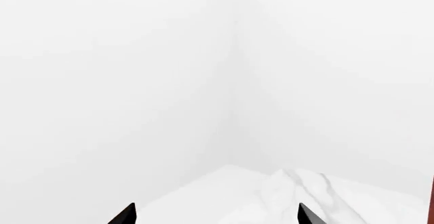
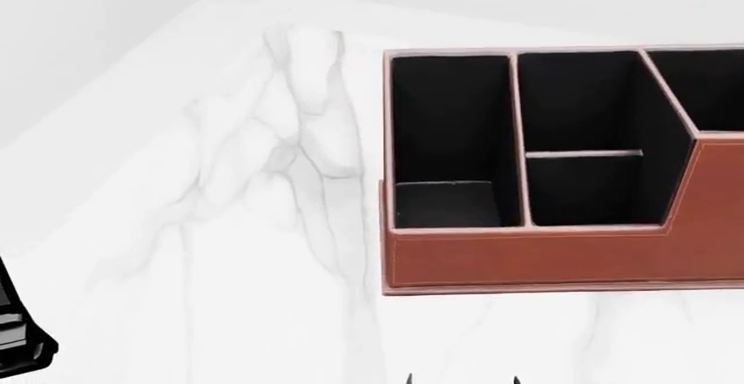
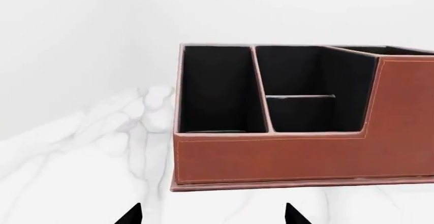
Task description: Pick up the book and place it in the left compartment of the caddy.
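Observation:
The reddish-brown caddy (image 2: 524,258) stands on the white marble table, also in the right wrist view (image 3: 271,158). Its left compartment (image 2: 448,114) is the long black-lined bay at the caddy's left end (image 3: 217,87). That compartment is empty, and the book is not in view. My right gripper (image 3: 212,216) is open and empty, low in front of the caddy (image 2: 462,379). My left gripper (image 1: 217,216) is open and empty, facing the wall corner.
The marble table (image 2: 209,227) stretches left of the caddy to its far edge by white walls. A middle bay with a thin crosswise divider (image 2: 581,152) and a taller-walled right side (image 2: 715,184) adjoin the left compartment. Part of my left arm (image 2: 17,332) shows at the lower left.

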